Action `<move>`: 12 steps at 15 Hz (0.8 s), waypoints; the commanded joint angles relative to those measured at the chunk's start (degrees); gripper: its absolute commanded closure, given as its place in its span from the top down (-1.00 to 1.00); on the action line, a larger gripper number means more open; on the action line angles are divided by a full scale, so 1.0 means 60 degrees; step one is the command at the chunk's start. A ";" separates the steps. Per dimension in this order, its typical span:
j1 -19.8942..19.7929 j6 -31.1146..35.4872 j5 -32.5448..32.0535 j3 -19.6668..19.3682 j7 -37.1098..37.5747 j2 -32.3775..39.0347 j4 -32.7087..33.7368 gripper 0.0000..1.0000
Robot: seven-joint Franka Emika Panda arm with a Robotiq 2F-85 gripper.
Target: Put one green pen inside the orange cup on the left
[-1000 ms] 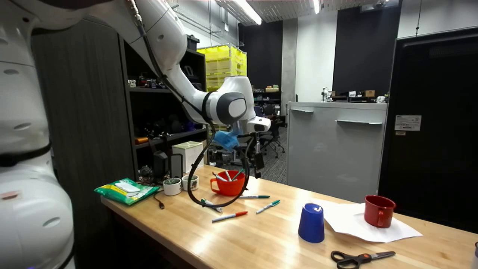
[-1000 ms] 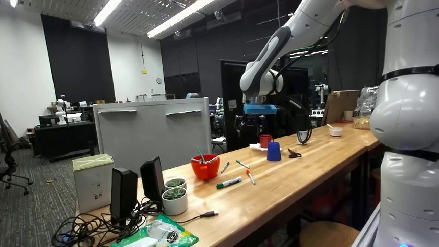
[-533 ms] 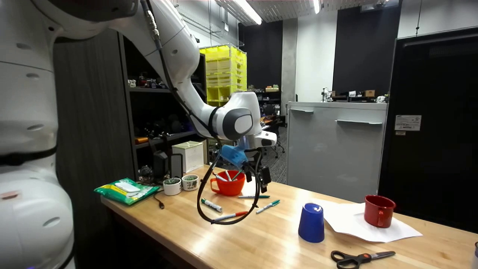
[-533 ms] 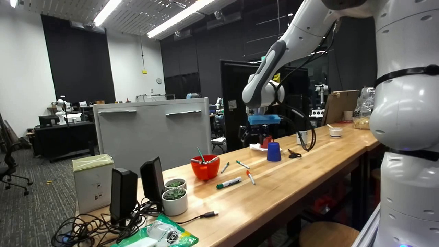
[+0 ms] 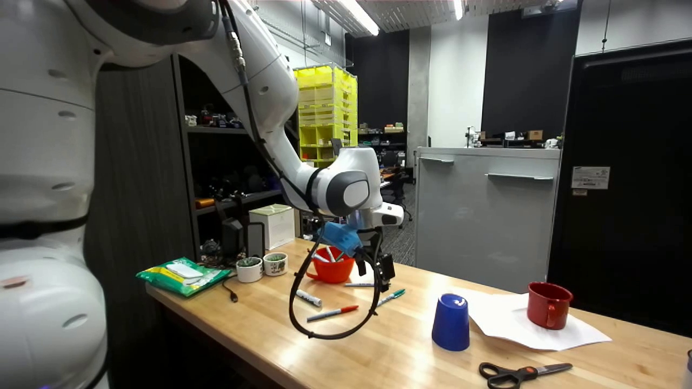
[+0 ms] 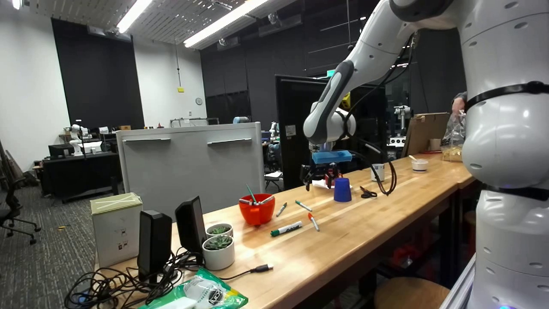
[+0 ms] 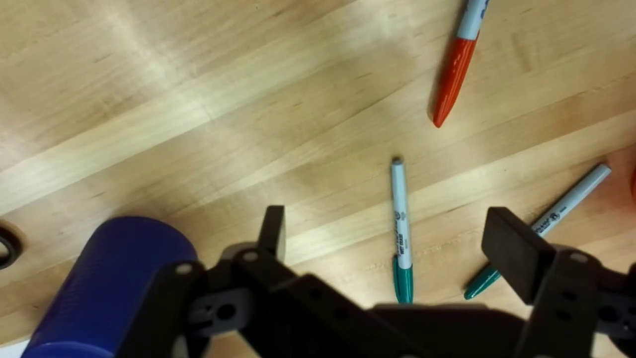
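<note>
Arm (image 6: pixel 377 53) bent over table (image 6: pixel 343 236); gripper (image 6: pixel 318 185) pointing down, jaws spread wide above green pen (image 7: pixel 401 223).

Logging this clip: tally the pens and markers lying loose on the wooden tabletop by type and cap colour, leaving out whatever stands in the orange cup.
Slim green-capped pens: 2
Thick green-capped marker: 1
Slim red-capped pen: 1
Total: 4

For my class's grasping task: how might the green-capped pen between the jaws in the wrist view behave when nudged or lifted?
The pen may roll, as its slim barrel looks round. It looks straight, so probably stiff. Its glossy cap might slip.
</note>
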 commanded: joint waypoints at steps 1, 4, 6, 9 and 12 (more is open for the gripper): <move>0.0094 -0.0020 0.0037 -0.0101 -0.0040 0.0002 0.0018 1.00; 0.0146 -0.0117 -0.0241 -0.0165 0.0217 0.0185 0.0132 1.00; 0.0185 -0.0229 -0.0399 -0.0218 0.0325 0.0397 0.0249 1.00; 0.0220 -0.0388 -0.0412 -0.0285 0.0335 0.0747 0.0473 1.00; 0.0285 -0.0606 -0.0414 -0.0363 0.0366 0.1100 0.0771 1.00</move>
